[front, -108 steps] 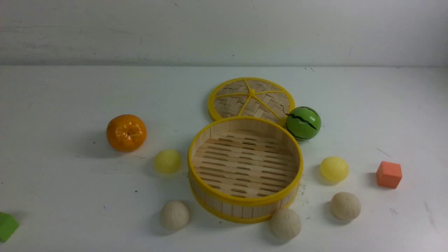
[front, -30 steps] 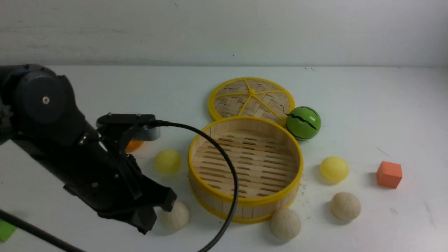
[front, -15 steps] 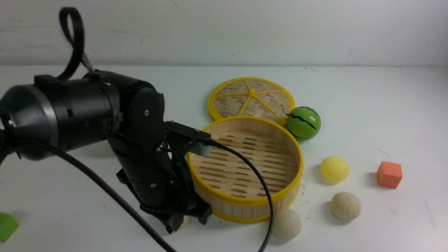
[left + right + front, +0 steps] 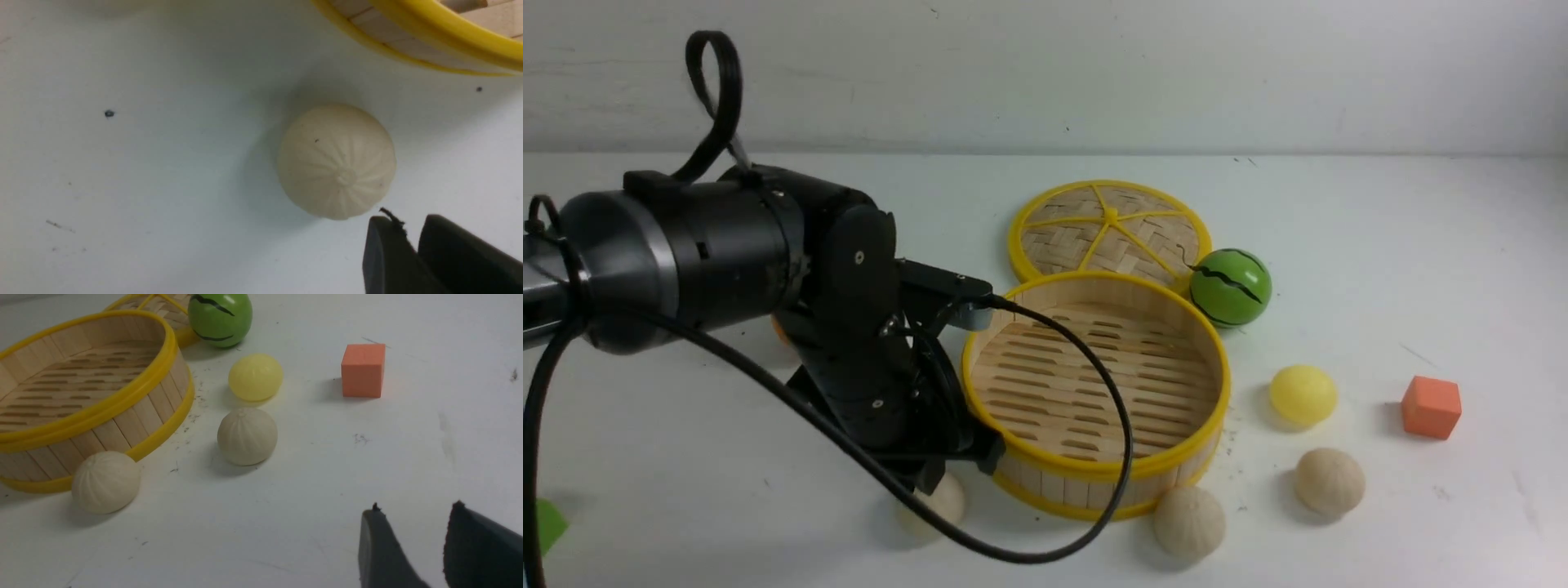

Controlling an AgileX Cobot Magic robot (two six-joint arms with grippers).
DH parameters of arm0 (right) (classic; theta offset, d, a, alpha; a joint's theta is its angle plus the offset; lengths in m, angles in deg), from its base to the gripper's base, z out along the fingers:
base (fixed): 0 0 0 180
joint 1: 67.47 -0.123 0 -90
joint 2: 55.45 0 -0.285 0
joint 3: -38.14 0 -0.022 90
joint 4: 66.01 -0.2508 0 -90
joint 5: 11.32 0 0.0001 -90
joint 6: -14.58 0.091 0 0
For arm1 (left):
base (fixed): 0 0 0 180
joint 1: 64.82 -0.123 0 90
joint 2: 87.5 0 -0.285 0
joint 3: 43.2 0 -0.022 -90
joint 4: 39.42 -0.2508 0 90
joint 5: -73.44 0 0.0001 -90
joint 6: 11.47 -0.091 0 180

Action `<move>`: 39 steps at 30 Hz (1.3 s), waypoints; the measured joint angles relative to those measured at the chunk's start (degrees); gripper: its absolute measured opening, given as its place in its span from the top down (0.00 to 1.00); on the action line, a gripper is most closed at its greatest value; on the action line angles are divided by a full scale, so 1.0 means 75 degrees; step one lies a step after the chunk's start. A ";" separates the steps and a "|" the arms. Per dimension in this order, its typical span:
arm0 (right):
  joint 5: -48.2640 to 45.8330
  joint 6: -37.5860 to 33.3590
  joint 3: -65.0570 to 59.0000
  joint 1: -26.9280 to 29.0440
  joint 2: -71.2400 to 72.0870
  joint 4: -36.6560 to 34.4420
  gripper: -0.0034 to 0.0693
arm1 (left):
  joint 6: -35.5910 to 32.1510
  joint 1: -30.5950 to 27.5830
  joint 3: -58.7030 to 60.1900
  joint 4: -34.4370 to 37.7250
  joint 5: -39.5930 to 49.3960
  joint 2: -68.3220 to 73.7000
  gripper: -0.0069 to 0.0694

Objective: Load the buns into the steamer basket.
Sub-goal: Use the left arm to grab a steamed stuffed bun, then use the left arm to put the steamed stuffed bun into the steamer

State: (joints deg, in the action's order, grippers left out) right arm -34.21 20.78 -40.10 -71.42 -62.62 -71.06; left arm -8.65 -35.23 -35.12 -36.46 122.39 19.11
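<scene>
I am hovering my left pincer [image 4: 408, 222] just beside the pleated bun [image 4: 337, 161] near the steamer basket [image 4: 433, 30], barely parted and gripping nothing, lining up to straddle it.

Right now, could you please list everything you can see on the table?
steamer basket: one, bamboo with yellow rims, centre, empty
lid: one, woven, yellow-rimmed, flat behind the basket
pleated buns: three, cream, on the table: near-left of basket, at its front, to its right
yellow bun: one seen, pale yellow, right of basket
green ball: one, black-striped, beside the lid
cube: one, orange, far right
green block: one, left edge, cut off
left gripper: black, beside the near-left bun, not holding it
right gripper: black, open, empty
</scene>
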 joint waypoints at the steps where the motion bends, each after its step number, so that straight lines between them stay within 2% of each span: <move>1: 0.0000 0.0000 0.0000 0.0000 0.0000 0.0000 0.62 | 0.0000 0.0000 0.0000 -0.0027 -0.0096 0.0069 0.69; 6: 0.0000 0.0000 0.0000 0.0000 0.0000 0.0000 0.62 | 0.0000 0.0000 0.0000 -0.0253 -0.0346 0.0392 0.60; 19: 0.0000 0.0000 0.0000 0.0000 0.0000 0.0000 0.62 | 0.0000 0.0000 -0.0006 -0.0289 -0.0748 0.0860 0.60; 22: 0.0000 0.0000 0.0000 0.0000 0.0000 0.0000 0.62 | 0.0000 0.0000 -0.0006 -0.0304 -0.0764 0.0888 0.65; 27: 0.0000 0.0000 0.0000 0.0000 0.0000 0.0000 0.62 | 0.0010 0.0000 -0.0015 -0.0396 -0.0612 0.0830 0.89; 29: 0.0000 0.0000 0.0000 0.0000 0.0000 0.0000 0.62 | 0.0130 0.0000 -0.0015 -0.0451 -0.0506 0.0766 0.93; 36: 0.0000 0.0000 0.0000 0.0000 0.0000 0.0000 0.62 | 0.0698 0.0071 -0.0612 -0.0802 0.0643 0.0065 0.93; 39: 0.0000 0.0000 0.0000 0.0000 0.0000 0.0000 0.62 | 0.0625 0.0299 -0.1091 -0.0820 0.0585 -0.0221 0.93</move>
State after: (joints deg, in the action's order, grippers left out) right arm -34.21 20.78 -40.10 -71.42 -62.62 -71.06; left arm -3.96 -32.99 -43.30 -42.61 126.78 17.46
